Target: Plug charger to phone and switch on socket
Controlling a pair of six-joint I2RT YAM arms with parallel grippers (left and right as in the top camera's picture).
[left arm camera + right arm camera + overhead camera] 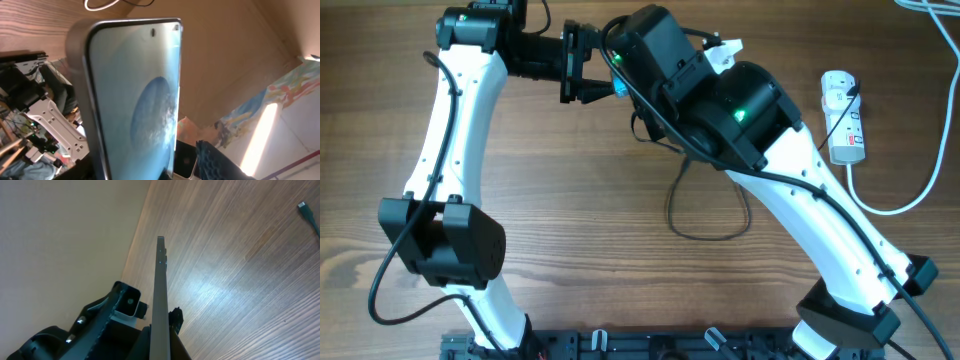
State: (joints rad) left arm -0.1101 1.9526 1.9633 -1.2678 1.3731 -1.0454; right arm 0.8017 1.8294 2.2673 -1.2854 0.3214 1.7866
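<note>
The phone [135,100], a thin glossy slab with a blue-green screen and a rounded grey frame, is held on edge above the wood-grain worktop [240,280]. The jaws of the right gripper [161,332] look pinched narrow on its near end, while the left gripper [582,75] faces it closely and its jaws stand about half open. It seems best to hold the slick frame steady with the port end free, since the tip of the limp black charger [306,209] lies well apart.

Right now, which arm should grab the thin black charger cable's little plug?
Right, probably. The left gripper and right gripper meet at the turquoise-screened phone, but the thin black charger cable loops on the wooden table beside the right arm, and its plug tip shows in the right wrist view.
</note>
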